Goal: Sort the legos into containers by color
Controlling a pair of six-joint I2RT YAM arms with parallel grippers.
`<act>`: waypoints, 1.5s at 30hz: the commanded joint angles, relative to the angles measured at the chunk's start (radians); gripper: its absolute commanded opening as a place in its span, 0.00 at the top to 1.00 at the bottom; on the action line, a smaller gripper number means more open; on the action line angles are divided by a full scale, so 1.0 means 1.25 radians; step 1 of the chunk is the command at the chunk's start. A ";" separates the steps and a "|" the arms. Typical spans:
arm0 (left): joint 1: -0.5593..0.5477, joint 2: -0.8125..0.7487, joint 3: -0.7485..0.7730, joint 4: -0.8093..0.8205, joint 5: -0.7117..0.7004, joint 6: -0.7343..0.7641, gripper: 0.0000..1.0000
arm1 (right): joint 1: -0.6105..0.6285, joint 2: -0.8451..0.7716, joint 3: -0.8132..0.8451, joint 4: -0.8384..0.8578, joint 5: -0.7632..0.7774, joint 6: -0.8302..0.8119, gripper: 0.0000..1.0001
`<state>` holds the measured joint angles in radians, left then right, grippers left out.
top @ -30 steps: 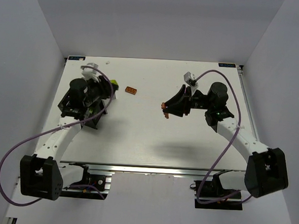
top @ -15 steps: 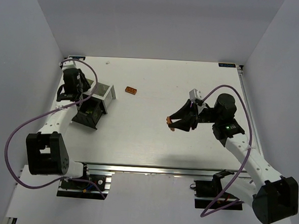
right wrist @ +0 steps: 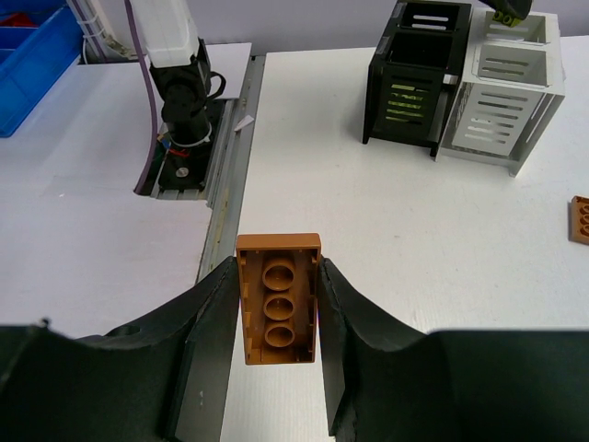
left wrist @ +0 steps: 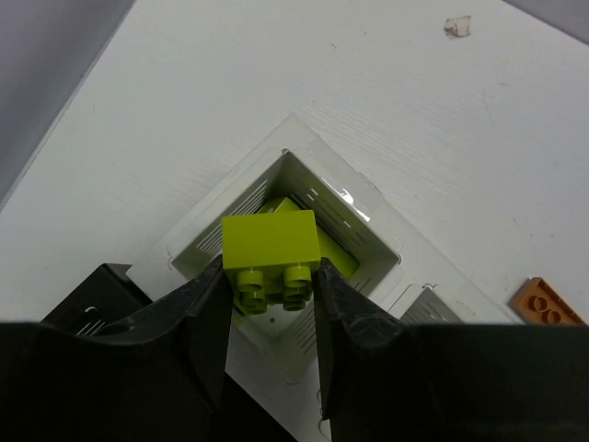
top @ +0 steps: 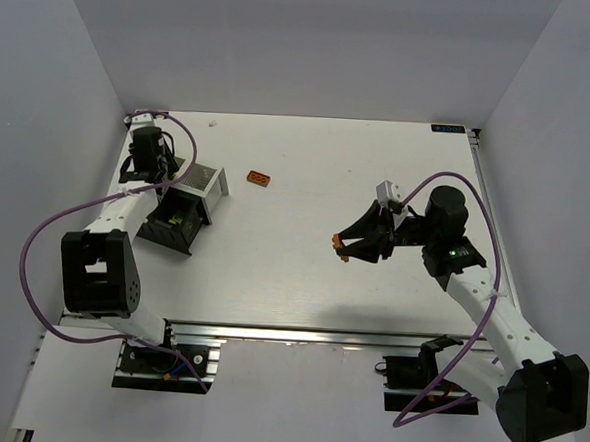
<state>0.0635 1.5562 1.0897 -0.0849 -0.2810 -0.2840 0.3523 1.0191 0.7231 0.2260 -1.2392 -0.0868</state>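
Note:
My left gripper [left wrist: 271,276] is shut on a lime lego [left wrist: 271,241] and hangs just above the mouth of the white container [left wrist: 221,198], where another lime piece [left wrist: 342,256] lies inside. The black container [top: 164,235] stands beside the white one [top: 209,181], with lime showing inside it. My right gripper [right wrist: 278,276] is shut on an orange lego [right wrist: 278,299], held on edge above the table's middle right [top: 342,246]. A second orange lego [top: 259,179] lies flat on the table to the right of the containers.
Both containers [right wrist: 511,87] sit at the table's left side, and my left arm [top: 126,206] runs along the left edge. A small white scrap [left wrist: 456,26] lies at the far left. The table's near edge with its rail [right wrist: 225,184] lies below my right gripper.
My left arm has swung back to the far left edge, uncovering the containers, with the lime lego still in its grip. My right gripper has carried the orange lego nearer and slightly right.

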 commanded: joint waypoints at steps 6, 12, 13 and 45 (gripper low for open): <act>0.002 -0.003 0.038 -0.011 0.005 0.014 0.69 | -0.006 0.015 0.014 0.001 -0.012 -0.012 1.00; 0.003 -0.009 0.038 -0.036 -0.005 0.004 0.26 | -0.007 0.039 0.019 0.000 -0.009 -0.014 1.00; 0.003 -0.015 0.040 -0.038 -0.005 0.000 0.17 | -0.007 0.044 0.019 0.000 -0.009 -0.014 1.00; 0.002 -0.732 -0.293 0.061 0.197 -0.100 0.02 | 0.376 0.964 1.057 -0.041 0.623 -0.180 1.00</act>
<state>0.0635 0.6651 0.7166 -0.0170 -0.0116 -0.4309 0.8188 2.1571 1.9053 0.0883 -0.5659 -0.3218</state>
